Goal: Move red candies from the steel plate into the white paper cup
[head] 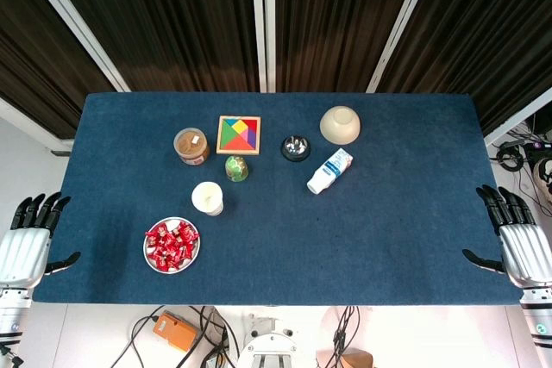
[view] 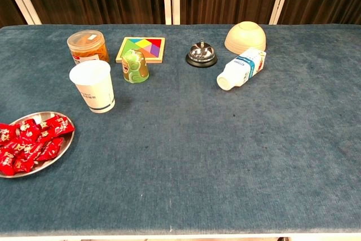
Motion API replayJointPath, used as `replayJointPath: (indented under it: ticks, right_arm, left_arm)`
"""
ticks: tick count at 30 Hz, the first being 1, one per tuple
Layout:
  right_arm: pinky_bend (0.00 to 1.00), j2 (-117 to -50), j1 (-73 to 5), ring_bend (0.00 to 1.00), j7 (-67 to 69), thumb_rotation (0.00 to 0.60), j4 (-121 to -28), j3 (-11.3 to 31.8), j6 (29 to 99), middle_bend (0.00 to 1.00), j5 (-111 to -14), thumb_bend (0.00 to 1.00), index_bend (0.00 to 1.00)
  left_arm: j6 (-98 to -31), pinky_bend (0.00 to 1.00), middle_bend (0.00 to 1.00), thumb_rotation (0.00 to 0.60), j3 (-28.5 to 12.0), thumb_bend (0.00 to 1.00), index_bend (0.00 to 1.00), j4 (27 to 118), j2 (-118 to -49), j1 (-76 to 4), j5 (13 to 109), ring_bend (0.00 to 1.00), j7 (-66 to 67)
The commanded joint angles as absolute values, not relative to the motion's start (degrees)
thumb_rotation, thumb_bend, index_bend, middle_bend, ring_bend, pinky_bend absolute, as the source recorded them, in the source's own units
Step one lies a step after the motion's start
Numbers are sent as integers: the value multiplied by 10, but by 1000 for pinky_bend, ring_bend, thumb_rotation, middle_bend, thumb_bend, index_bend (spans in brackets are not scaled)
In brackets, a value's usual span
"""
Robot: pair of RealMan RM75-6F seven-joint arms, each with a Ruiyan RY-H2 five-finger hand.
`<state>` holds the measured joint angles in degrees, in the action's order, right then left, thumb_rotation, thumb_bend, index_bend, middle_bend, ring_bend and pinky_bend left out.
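A round steel plate (head: 150, 255) (view: 61, 149) sits near the table's front left, heaped with several red wrapped candies (head: 172, 245) (view: 28, 144). Just behind it stands the white paper cup (head: 208, 197) (view: 93, 86), upright, its inside partly visible from the chest view. My left hand (head: 30, 237) hangs off the table's left edge with fingers spread, holding nothing. My right hand (head: 513, 237) hovers at the right edge, fingers also spread and empty. Neither hand shows in the chest view.
Behind the cup stand a green figurine (head: 236, 168) (view: 135, 66), a clear jar of orange snacks (head: 191, 146) (view: 88, 47), a tangram puzzle (head: 238, 134) (view: 141, 49), a service bell (head: 296, 147) (view: 201, 55), an overturned beige bowl (head: 340, 125) (view: 245, 36) and a lying milk bottle (head: 330, 171) (view: 241, 69).
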<state>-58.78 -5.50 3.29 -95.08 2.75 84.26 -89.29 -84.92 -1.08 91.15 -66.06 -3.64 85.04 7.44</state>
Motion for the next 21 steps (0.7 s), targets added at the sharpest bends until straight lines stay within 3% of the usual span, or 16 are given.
replayJointPath:
  ticks: [1, 4, 6, 11, 15, 18, 21]
  right_arm:
    - [119, -588, -57, 0, 30, 600, -951, 30, 843, 116, -893, 196, 0]
    - [119, -586, -60, 0, 26, 600, -954, 33, 844, 116, -894, 196, 0]
    - [119, -585, -61, 0, 25, 600, -956, 35, 845, 116, -893, 196, 0]
    - [119, -582, -59, 0, 24, 600, -959, 36, 849, 116, -893, 196, 0]
    - [119, -579, -56, 0, 23, 600, -960, 34, 850, 116, -890, 197, 0]
    - [119, -579, -53, 0, 24, 600, -959, 33, 851, 116, -887, 196, 0]
    - [119, -579, -52, 0, 26, 600, -958, 33, 850, 116, -883, 196, 0]
  left_arm:
    - [-844, 0, 98, 600, -10, 0, 104, 912, -665, -41, 854, 47, 75]
    - [-841, 71, 214, 600, -9, 0, 168, 915, -671, -48, 867, 160, 71]
    - [-835, 205, 281, 600, -6, 0, 227, 918, -673, -56, 881, 236, 69]
    - [-806, 472, 428, 600, -3, 0, 259, 924, -687, -83, 908, 416, 74]
    - [-759, 719, 667, 600, 2, 14, 275, 939, -700, -113, 917, 644, 80]
    - [-730, 789, 790, 600, 2, 25, 305, 954, -717, -131, 914, 744, 99]
    - [-708, 801, 833, 600, 2, 39, 329, 958, -738, -146, 911, 779, 120]
